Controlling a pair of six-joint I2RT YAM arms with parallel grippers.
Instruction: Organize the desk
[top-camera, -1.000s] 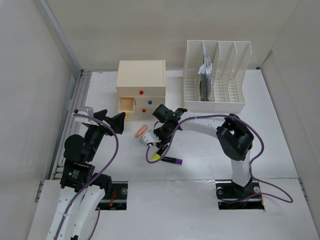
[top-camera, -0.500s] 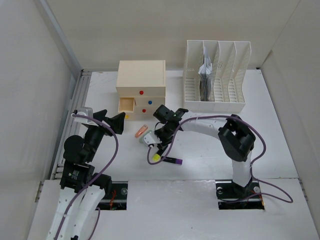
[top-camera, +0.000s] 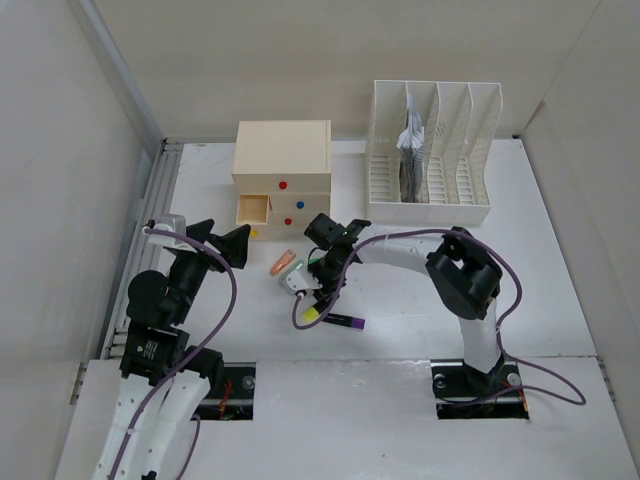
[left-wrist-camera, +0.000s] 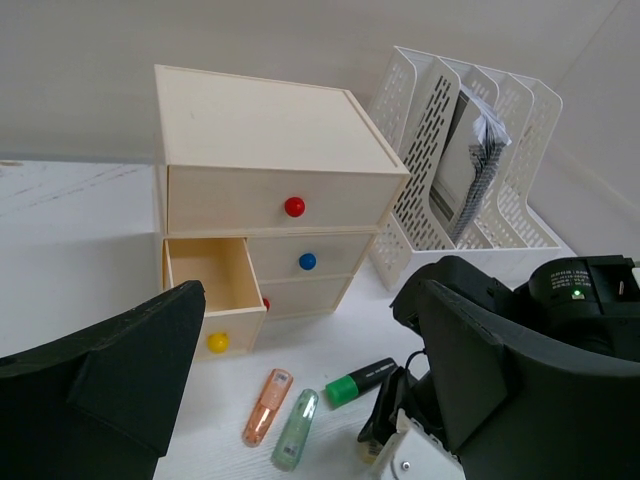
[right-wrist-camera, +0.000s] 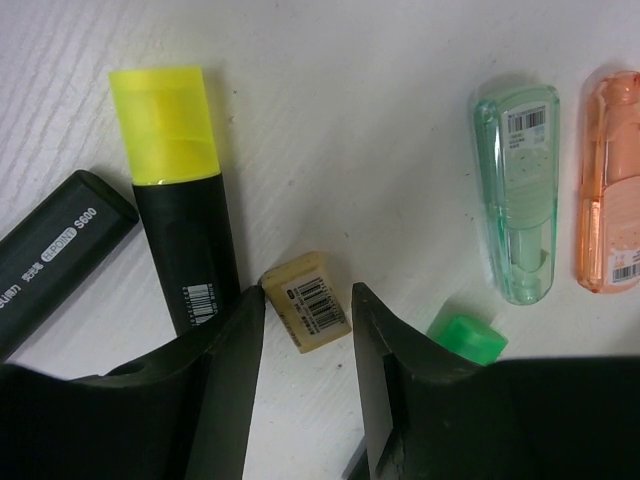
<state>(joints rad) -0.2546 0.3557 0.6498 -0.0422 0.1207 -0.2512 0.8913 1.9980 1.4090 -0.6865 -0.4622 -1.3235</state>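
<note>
Trouble would most likely start at the small tan eraser, which lies on the white tabletop between the spread fingers of the right pincer. Nothing is pinched yet. The eraser sits askew to the line of the fingers, so a squeeze would probably meet its corners first and could twist it or flick it out sideways.

Crowding is the second risk. The yellow-capped highlighter lies just beside one finger, and a green-capped marker pokes out just beside the other. If the pincer drifts either way as it comes together, a finger could land on a pen barrel instead of the eraser, rolling the pen or trapping it along with the eraser. A second dark marker lies just past the yellow one, and a shove could send both sliding.

The eraser is low and flat, so the fingers must come right down to the surface. From these views it cannot be told whether their tips are already touching it, and pressing too hard could scrape or stall the arm.

A green tape dispenser and an orange one lie near, side by side, apart from the fingers.

The left pincer hangs spread and empty, facing the cream drawer box, whose small drawer stands open — a narrow target, so a loosely held eraser could drop short of it.
</note>
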